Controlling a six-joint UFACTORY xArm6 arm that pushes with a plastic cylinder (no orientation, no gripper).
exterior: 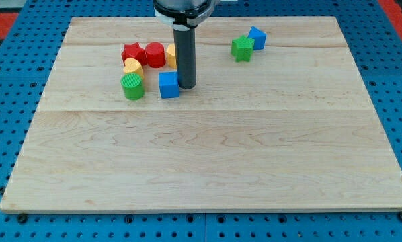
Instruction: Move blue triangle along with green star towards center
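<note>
- Rod end effector with no jaws to open or close: my tip (187,87) rests on the pale wooden bench (208,168), upper centre of the frame, touching the right side of a blue cube (169,85).
- Blue triangular block (257,37) and green star-shaped block (242,48) sit touching, upper right, well apart from my tip.
- Best approach, I judge: circle behind the triangle, then push down-left so both travel together.
- Left cluster: red star-like block (132,54), red cylinder (154,54), yellow block (133,67), green cylinder (132,87), another yellow piece (171,56) half hidden; none blocks the path.
</note>
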